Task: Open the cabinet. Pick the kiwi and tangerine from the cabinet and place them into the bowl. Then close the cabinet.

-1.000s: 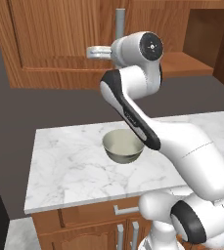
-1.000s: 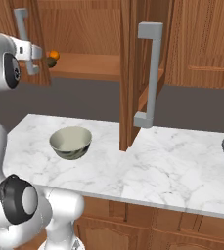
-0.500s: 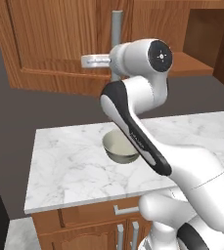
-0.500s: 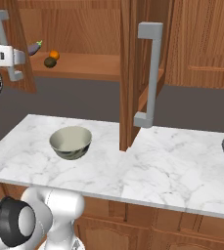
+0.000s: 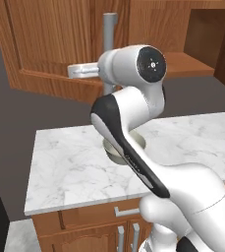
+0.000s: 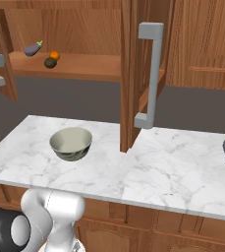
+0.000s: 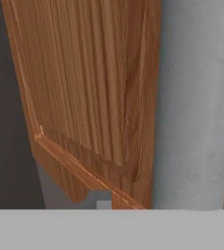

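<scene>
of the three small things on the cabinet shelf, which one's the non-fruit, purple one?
The eggplant, leftmost on the shelf: purple, elongated, with a green stem. The tangerine is round and orange; the kiwi in front of it is dark and oval.

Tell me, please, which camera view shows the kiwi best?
The right base view: the kiwi lies in plain sight on the cabinet shelf, beside the tangerine and the eggplant. The left base and hand views show cabinet wood and grey handle instead.

The marble counter (image 5: 74, 162) and bowl (image 6: 71, 143) are seen from behind the arm, on its left and right, looking forward and down; both are shared. The cabinet (image 7: 89, 97) door and grey handle (image 7: 196, 107) are viewed very closely.
</scene>
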{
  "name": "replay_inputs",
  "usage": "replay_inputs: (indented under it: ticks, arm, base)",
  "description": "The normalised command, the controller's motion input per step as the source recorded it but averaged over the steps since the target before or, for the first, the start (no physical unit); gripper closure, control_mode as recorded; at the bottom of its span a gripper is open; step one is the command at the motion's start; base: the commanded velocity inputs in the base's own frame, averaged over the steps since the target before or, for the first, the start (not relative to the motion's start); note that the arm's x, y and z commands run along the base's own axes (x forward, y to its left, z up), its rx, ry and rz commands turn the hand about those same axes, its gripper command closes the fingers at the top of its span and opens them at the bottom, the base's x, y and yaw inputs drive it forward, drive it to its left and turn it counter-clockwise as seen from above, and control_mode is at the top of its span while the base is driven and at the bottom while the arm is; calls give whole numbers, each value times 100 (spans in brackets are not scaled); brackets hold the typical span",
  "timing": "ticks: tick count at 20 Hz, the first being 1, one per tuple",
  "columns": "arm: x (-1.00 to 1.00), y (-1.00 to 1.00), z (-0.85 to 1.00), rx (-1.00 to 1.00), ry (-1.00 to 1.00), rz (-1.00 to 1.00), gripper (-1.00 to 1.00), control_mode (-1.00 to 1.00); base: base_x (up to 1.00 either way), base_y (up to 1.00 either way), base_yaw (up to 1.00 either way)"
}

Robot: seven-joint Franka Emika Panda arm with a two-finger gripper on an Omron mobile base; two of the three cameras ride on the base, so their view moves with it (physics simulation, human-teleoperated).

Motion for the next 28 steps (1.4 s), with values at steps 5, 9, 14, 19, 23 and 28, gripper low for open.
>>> replay_inputs:
  ticks: [5,9,14,19,23,28]
  arm:
    - [-1,53,0,-14,0,-5,-100,-100]
    - [0,0,0,0,0,0,-100,-100]
    - [-31,35,34,0,-20,-3,-100,-100]
    - [-59,37,59,0,-34,-12,-100,-100]
    - [-67,11,44,0,-29,-24,-100,-100]
    - [-87,-40,2,-1,-13,-11,-100,-100]
  base:
    - [0,0,0]
    - [0,0,0]
    - [0,0,0]
    - [0,0,0]
    - [0,0,0]
    - [0,0,0]
